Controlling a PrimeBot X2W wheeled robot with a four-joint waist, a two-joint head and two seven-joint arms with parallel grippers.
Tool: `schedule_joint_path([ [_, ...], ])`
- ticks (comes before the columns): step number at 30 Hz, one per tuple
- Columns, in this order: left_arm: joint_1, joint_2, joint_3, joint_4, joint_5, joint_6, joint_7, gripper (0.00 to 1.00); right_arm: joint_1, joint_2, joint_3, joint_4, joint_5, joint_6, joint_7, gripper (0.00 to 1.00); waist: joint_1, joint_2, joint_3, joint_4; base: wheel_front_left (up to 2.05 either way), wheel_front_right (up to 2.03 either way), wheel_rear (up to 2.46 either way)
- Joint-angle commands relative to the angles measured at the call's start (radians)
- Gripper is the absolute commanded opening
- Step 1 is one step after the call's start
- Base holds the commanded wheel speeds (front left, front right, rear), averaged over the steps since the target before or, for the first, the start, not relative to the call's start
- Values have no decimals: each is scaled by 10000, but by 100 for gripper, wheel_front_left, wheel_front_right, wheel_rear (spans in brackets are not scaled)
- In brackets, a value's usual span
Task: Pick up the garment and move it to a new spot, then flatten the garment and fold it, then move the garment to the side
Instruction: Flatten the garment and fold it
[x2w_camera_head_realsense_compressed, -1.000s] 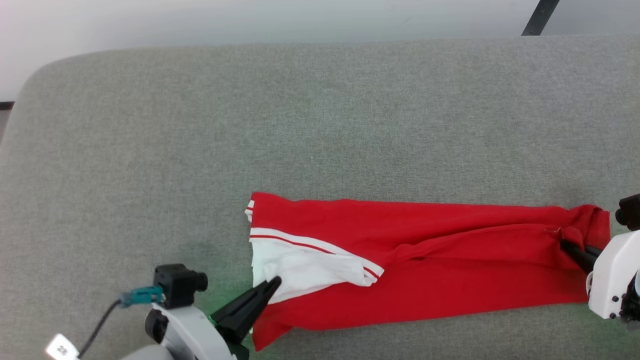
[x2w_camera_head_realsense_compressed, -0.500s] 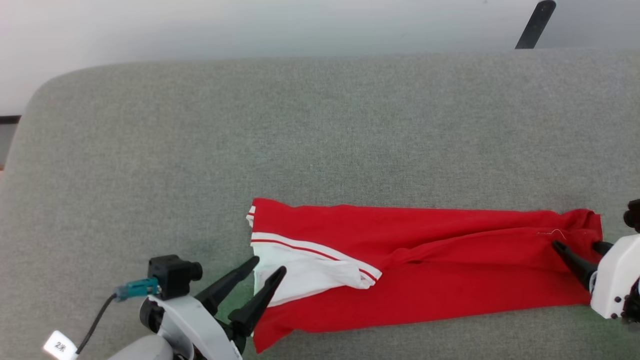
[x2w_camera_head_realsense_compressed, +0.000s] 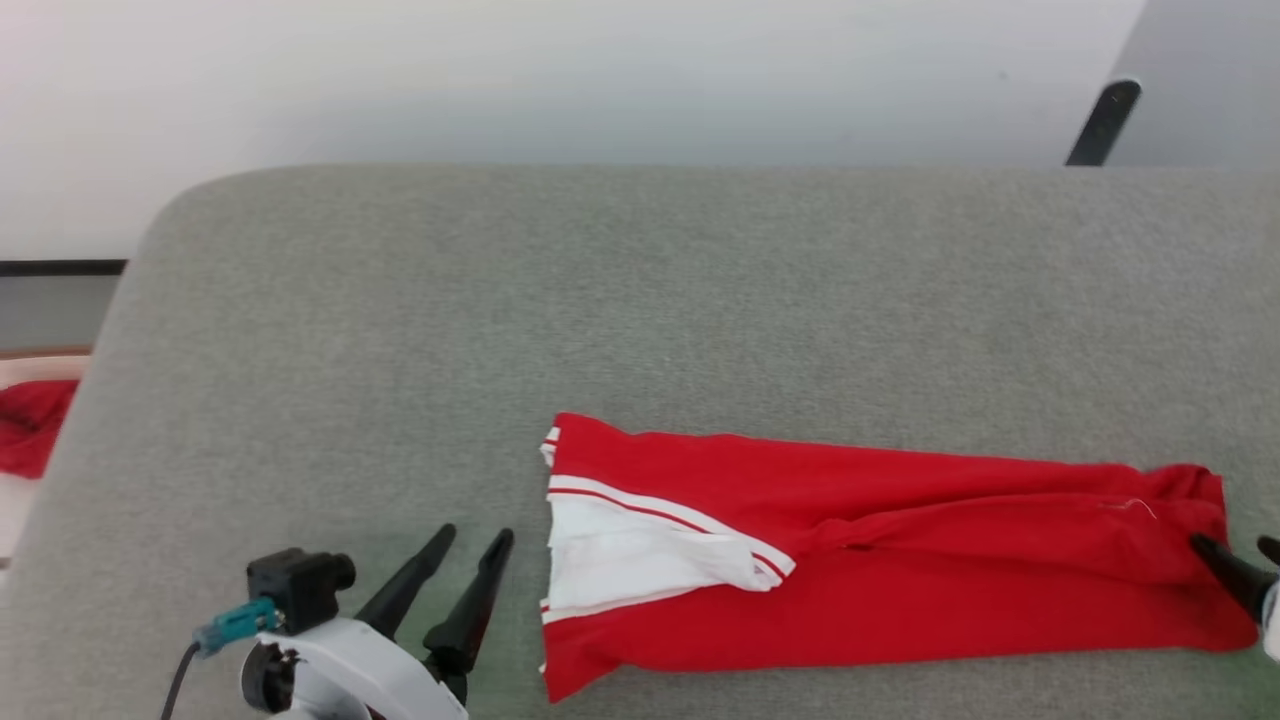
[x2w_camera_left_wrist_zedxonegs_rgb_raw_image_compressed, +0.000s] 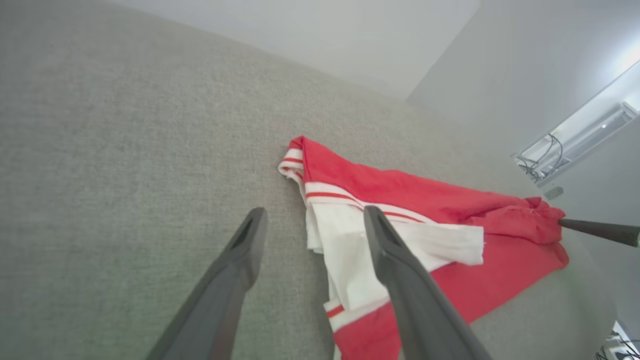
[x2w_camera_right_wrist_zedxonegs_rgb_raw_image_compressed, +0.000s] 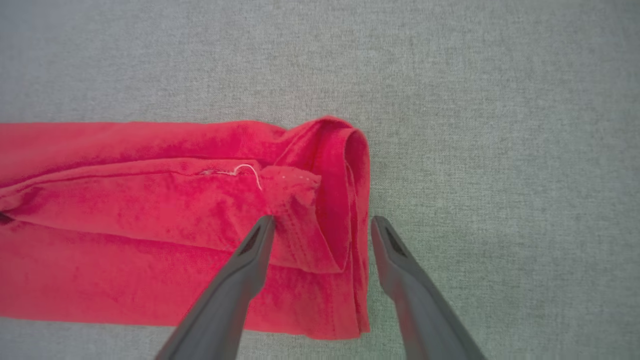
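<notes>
Before me: grey fabric-covered worktop (x2w_camera_head_realsense_compressed: 640, 300) with a rounded far-left corner. Beyond its left edge, a plain red cloth (x2w_camera_head_realsense_compressed: 28, 440), crumpled. Beyond its far edge, at right, a slanted dark bar (x2w_camera_head_realsense_compressed: 1100, 125) against pale ground.

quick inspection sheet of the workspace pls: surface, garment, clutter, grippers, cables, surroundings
surface: grey fabric surface, far-left corner rounded
job's things: garment lying as a long folded strip, white sleeve on top at its left end
clutter: red cloth beyond the surface's left edge
grippers: left gripper jaws open, beside garment's left end, holding nothing; right gripper jaws open over garment's right end, holding nothing
cables: cable at left wrist
surroundings: pale wall; dark bar far right
</notes>
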Motion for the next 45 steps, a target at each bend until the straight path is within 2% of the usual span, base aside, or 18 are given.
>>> schedule_joint_path([
  [1,242,-152,317,6,233,108,5,100,156,-11,-186,127,37,-8,33,100,0,0,-259,336,0,0,0],
  [8,1023,-960,2507,-235,1917,540,5,100,115,77,-685,781,-37,-8,233,100,0,0,-369,758,0,0,0],
  [12,1331,-1362,3643,-596,3682,708,5,100,-183,201,-789,1281,-137,-8,465,100,0,0,-333,893,0,0,0],
  [16,1538,-1741,4331,-929,5481,812,5,100,-447,331,-747,1722,-187,-8,672,100,0,0,-269,973,0,0,0],
  [22,1777,-2459,5122,-907,6900,466,5,100,-707,589,-436,2203,-267,-8,874,100,0,0,-133,1001,0,0,0],
  [28,1838,-3109,5733,-473,7618,-56,5,100,-748,872,82,2688,-456,-7,866,100,0,0,-4,984,0,0,0],
  [29,1825,-3171,5842,-390,7710,-127,5,100,-739,906,177,2746,-475,-7,851,82,0,0,5,977,0,0,0],
  [30,1823,-3249,5921,-304,7773,-206,5,100,-732,937,237,2777,-454,-5,810,55,0,0,12,969,0,0,0],
  [31,1823,-3342,6027,-229,7791,-265,5,100,-775,967,263,2813,-390,-4,768,40,0,0,20,958,0,0,0],
  [32,1816,-3400,6135,-170,7834,-321,5,100,-817,971,291,2837,-336,-4,702,15,0,0,30,948,0,0,0],
  [33,1812,-3467,6225,-97,7861,-380,5,100,-870,966,317,2868,-308,-4,623,0,0,0,37,938,0,0,0],
  [41,1745,-3815,6821,154,7977,-698,5,100,-1307,730,257,2970,-66,-13,43,0,0,0,118,707,0,0,0],
  [45,1695,-3921,7013,166,7965,-756,5,100,-1545,343,68,2913,-51,-15,-393,0,0,0,271,491,0,0,0],
])
